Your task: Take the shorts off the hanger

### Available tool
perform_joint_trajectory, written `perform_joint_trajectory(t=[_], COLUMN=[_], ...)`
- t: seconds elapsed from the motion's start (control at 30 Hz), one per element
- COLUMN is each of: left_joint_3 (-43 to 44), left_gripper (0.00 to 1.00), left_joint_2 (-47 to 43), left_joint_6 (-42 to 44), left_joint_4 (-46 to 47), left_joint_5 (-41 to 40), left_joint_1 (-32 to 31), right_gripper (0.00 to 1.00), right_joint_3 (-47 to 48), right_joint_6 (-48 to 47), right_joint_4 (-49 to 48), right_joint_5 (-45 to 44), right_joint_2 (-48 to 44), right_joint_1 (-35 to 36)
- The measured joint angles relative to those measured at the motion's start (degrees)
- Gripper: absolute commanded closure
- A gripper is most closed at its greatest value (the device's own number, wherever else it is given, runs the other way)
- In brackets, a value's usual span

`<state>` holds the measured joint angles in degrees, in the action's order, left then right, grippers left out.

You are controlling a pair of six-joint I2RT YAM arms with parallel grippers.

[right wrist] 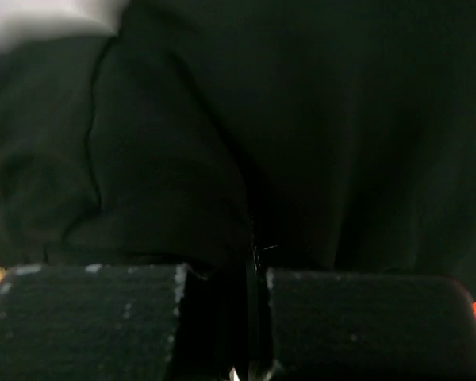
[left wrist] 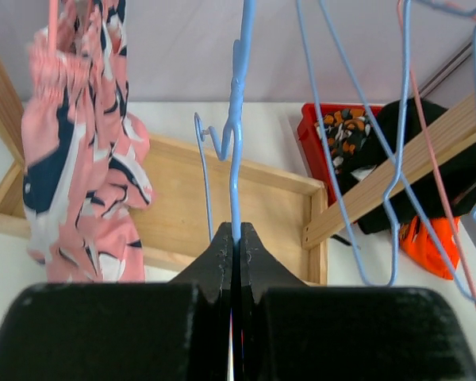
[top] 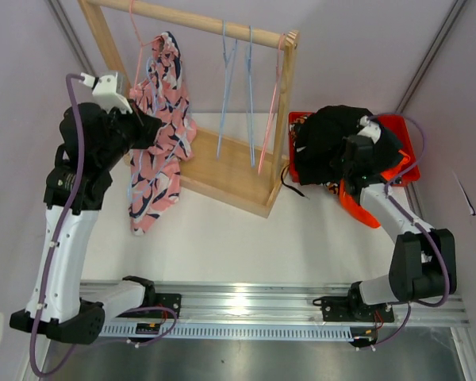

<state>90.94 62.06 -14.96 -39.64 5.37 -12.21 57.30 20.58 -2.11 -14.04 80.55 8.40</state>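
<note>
Shorts (top: 163,119), pink patterned, hang on the wooden rack (top: 222,171), upper left. Left claw (left wrist: 236,238) beside them, pressed together, pinching a blue hanger (left wrist: 238,119). Right claw (right wrist: 252,270) pressed together against the black garment (right wrist: 317,119) at the red bin (top: 404,135), right.

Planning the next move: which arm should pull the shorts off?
Left: the left gripper is beside the shorts, though shut on a blue hanger; the right gripper is in black clothing.

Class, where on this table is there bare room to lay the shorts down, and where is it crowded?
Bare table lies between the rack base, the shorts and the near rail. Crowded: the red bin, heaped with clothes, and under the hangers.
</note>
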Motion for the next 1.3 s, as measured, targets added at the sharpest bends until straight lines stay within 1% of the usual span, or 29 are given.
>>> perform_joint_trajectory(t=[0.07,0.17,0.2,0.23,0.3,0.33,0.47,0.53,0.6,0.73,0.83,0.87,0.9,0.97,1.03,1.07,1.13,1.17,1.3], left_joint_3=[3.58,9.03,10.82,12.70,16.26,17.68,27.80,32.85,37.29,40.76,40.72,40.15,39.15,36.72,34.36,32.89,32.35,32.30,32.30], left_gripper=[1.00,1.00,1.00,1.00,1.00,1.00,1.00,1.00,1.00,1.00,1.00,0.97,0.85,0.77,0.61,0.49,0.42,0.40,0.40], left_joint_2=[2.60,6.34,7.56,8.81,11.34,12.35,19.56,23.52,27.30,32.20,34.12,34.23,34.16,33.68,33.03,32.57,32.17,31.98,28.74], left_joint_6=[0.00,0.00,0.00,-0.02,0.00,0.00,0.11,0.33,0.44,0.39,0.39,0.37,0.39,0.39,0.46,0.31,0.72,0.79,2.34], left_joint_4=[0.13,0.11,0.15,0.09,0.22,0.09,-1.14,-1.44,-1.55,-1.64,-1.88,-1.75,-1.70,-1.29,-1.31,-1.57,-2.05,-2.25,-4.15], left_joint_5=[0.44,0.92,1.03,1.07,1.07,1.09,0.85,0.81,0.81,0.59,-0.20,-0.50,-0.74,-1.22,-1.77,-2.21,-2.67,-2.86,-6.69], left_joint_1=[-0.02,-0.26,-0.46,-0.63,-1.40,-1.79,-4.79,-6.01,-6.78,-7.56,-8.17,-8.37,-8.57,-8.74,-8.81,-8.81,-8.81,-8.81,-8.83], right_gripper=[1.00,1.00,0.97,0.56,0.08,0.01,0.00,0.01,0.01,0.01,0.00,0.01,0.01,0.01,0.01,0.00,0.01,0.01,0.01], right_joint_3=[-4.39,-7.13,-7.21,-7.19,-6.86,-6.56,-6.43,-7.54,-9.22,-12.44,-13.20,-13.38,-13.51,-13.68,-13.73,-13.73,-13.75,-13.75,-13.97], right_joint_6=[1.57,2.51,2.75,2.89,3.52,4.00,4.35,4.52,4.92,6.25,7.04,7.30,7.52,7.87,7.93,7.91,7.91,7.91,8.17], right_joint_4=[-0.90,-2.34,-2.71,-3.15,-3.34,-3.15,-0.48,1.25,3.02,6.86,10.01,11.17,12.24,14.08,15.69,16.41,17.59,18.12,19.39], right_joint_5=[0.07,0.20,0.31,0.61,1.16,1.22,1.07,1.05,1.11,1.27,1.44,1.49,1.51,1.46,1.36,1.22,1.01,0.98,0.98], right_joint_2=[0.90,1.73,1.86,1.86,1.86,1.79,-1.77,-6.67,-13.57,-29.11,-36.52,-38.38,-40.09,-42.40,-43.85,-44.26,-44.63,-44.63,-44.72], right_joint_1=[0.28,0.28,0.11,-0.15,-0.90,-1.20,-1.49,-1.44,-1.20,0.74,2.73,3.54,4.24,5.57,6.93,7.50,8.33,8.57,9.14])
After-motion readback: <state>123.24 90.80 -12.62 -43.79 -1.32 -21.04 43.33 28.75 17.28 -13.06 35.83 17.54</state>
